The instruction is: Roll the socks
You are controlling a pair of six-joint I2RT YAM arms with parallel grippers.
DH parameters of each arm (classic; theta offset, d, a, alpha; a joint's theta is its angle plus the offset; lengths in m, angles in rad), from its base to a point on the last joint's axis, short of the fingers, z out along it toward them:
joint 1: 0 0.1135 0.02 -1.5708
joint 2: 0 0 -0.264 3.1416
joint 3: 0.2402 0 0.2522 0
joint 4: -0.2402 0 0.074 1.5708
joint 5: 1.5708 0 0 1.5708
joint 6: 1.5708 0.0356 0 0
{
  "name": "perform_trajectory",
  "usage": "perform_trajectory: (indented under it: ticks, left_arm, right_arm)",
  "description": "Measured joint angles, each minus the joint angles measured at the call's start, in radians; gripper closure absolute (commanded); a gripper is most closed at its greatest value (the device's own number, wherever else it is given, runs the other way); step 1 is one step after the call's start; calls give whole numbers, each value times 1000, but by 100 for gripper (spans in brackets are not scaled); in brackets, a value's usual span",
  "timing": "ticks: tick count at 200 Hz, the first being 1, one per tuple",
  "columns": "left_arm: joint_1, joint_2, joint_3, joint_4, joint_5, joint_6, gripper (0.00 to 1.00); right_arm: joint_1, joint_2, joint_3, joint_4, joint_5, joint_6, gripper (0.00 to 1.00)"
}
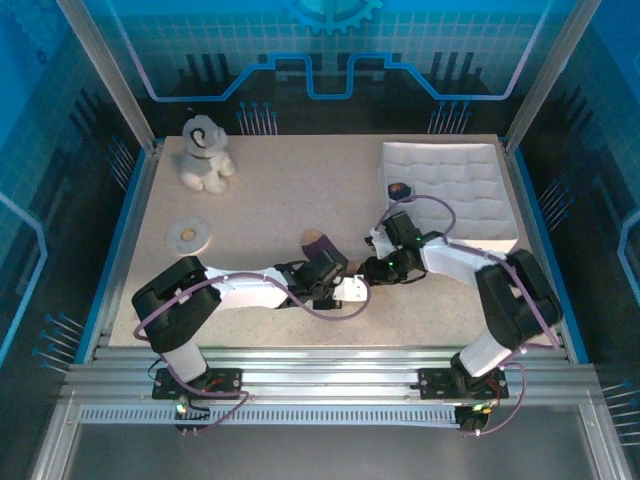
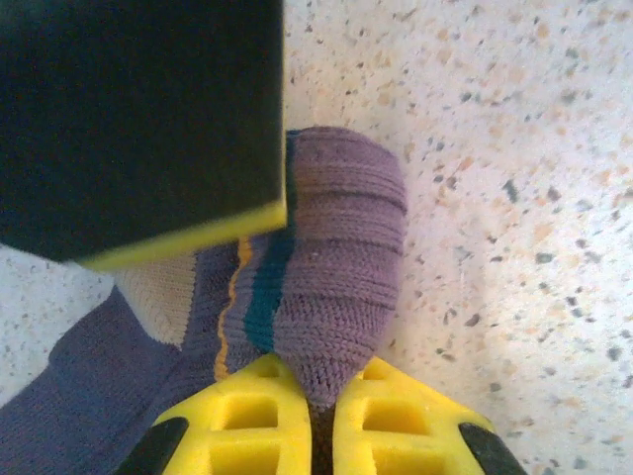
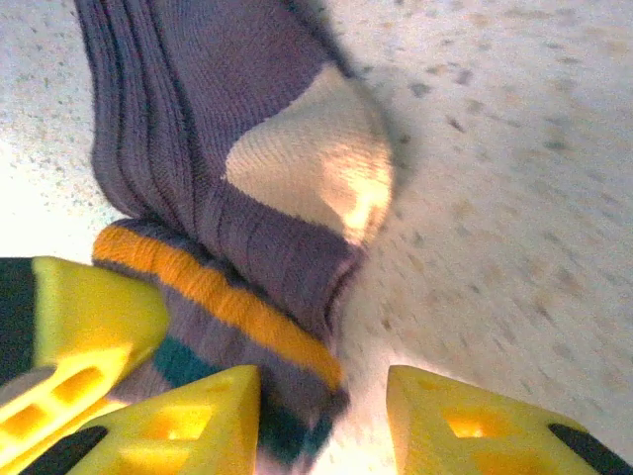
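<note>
Socks (image 2: 341, 267) lie bunched mid-tabletop (image 1: 260, 190), largely covered from above by both arms (image 1: 250, 290), one tip poking out. Left jaws clench the folded purple end; right jaws stand released, striped cuff (image 3: 218, 302) partly between them. Open tabletop all around, edges well apart.

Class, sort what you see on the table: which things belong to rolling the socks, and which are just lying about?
Belongs to the job: socks; left gripper; right gripper; white compartment box.
Just lying about: toy dog; white ring.
</note>
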Motion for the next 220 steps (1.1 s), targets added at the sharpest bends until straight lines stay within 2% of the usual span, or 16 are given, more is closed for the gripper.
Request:
perform_trajectory:
  ticks: [62, 107, 128, 179, 220]
  left_arm:
    - [5, 6, 42, -99, 108, -250, 100]
    - [58, 11, 45, -105, 266, -399, 100]
    - [101, 11, 37, -99, 346, -455, 100]
    - [211, 38, -3, -45, 565, -535, 100]
    - [272, 71, -3, -42, 693, -556, 100]
  right_arm:
    - [-147, -422, -35, -28, 72, -88, 53]
    - [-145, -585, -151, 7, 88, -227, 55]
    - [-77, -619, -186, 15, 121, -311, 55]
    - [174, -649, -246, 77, 231, -540, 53]
    - [328, -553, -269, 123, 330, -682, 53]
